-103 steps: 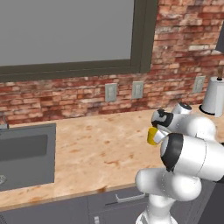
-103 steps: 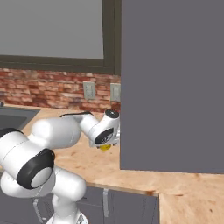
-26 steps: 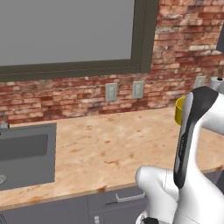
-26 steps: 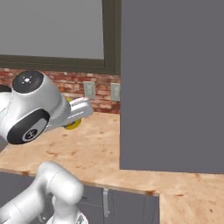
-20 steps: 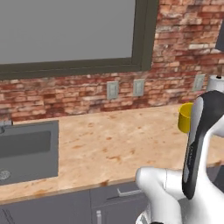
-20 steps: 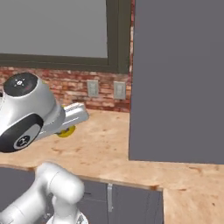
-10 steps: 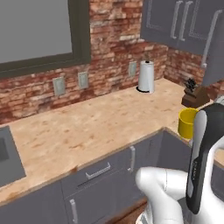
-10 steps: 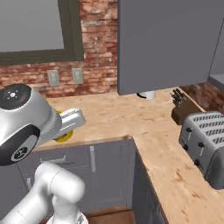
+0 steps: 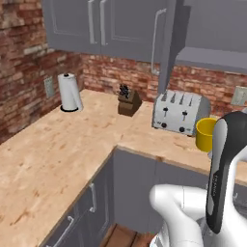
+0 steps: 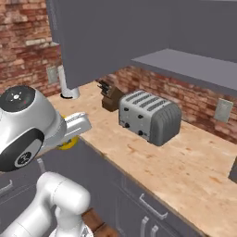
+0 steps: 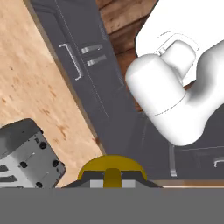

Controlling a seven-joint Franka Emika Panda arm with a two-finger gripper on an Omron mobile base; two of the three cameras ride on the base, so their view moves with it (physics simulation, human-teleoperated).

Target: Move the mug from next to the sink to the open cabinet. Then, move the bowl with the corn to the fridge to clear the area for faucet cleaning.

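Observation:
The yellow mug (image 9: 206, 132) hangs in the air in front of the toaster, level with the counter's edge, and my arm covers its right side. In the hand view the mug (image 11: 113, 168) sits at the bottom between my fingertips, with my gripper (image 11: 113, 180) shut on it. From the right base view a sliver of the mug (image 10: 67, 144) peeks out under my hand. The open cabinet (image 9: 212, 59) hangs up and to the right of the mug, its door (image 10: 106, 37) swung out. Sink, bowl, corn, fridge and faucet are out of view.
A silver toaster (image 9: 179, 112) stands on the wood-look counter (image 9: 58, 149) below the open cabinet, with a knife block (image 9: 128, 102) to its left and a paper towel roll (image 9: 69, 91) further left. Grey base cabinets (image 11: 87, 65) run under the counter's corner.
The whole picture has swung: window and sink are gone, and the counter corner with toaster and open cabinet has come into view. The mug has stayed in my shut gripper.

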